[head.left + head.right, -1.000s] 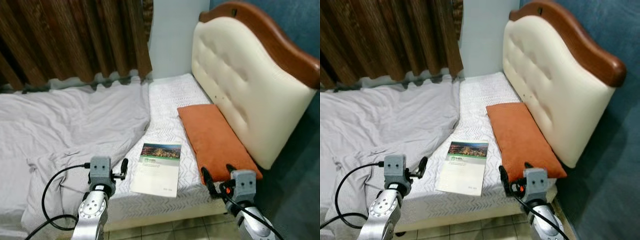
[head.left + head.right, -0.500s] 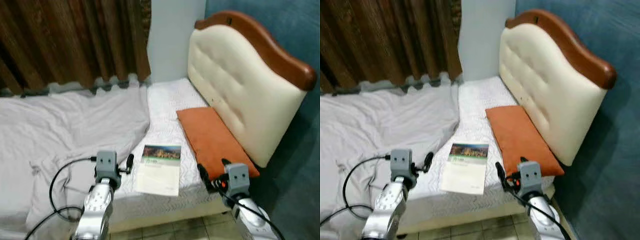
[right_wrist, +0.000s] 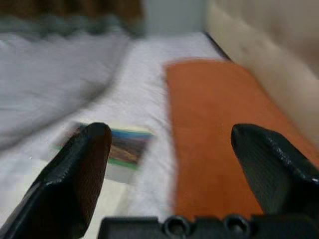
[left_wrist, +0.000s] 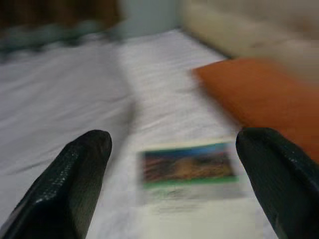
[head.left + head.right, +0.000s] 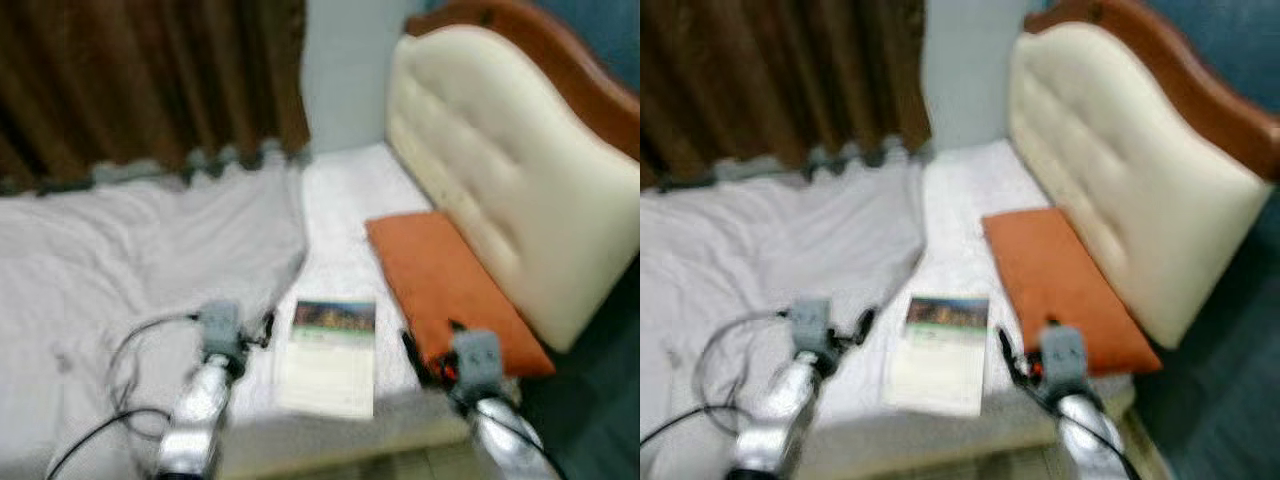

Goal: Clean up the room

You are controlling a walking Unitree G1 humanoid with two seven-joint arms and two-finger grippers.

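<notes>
A white booklet with a dark photo cover (image 5: 330, 355) lies on the white mattress (image 5: 340, 200) near the bed's front edge. An orange pillow (image 5: 450, 285) rests beside it against the cream headboard (image 5: 520, 190). A rumpled grey sheet (image 5: 130, 250) covers the left of the bed. My left gripper (image 4: 172, 174) is open and empty, held low in front of the bed, left of the booklet (image 4: 187, 167). My right gripper (image 3: 169, 169) is open and empty, before the pillow's (image 3: 219, 129) near corner. All views are blurred.
Brown curtains (image 5: 150, 80) hang behind the bed. A dark blue wall (image 5: 1230, 60) stands to the right of the wooden-rimmed headboard. A black cable (image 5: 130, 370) loops from my left arm over the sheet. Tiled floor (image 5: 440, 465) shows under the bed's edge.
The whole picture has shifted and blurred, so the camera has moved; the bed looks a little nearer. Both grippers stay open, held low before the bed's edge.
</notes>
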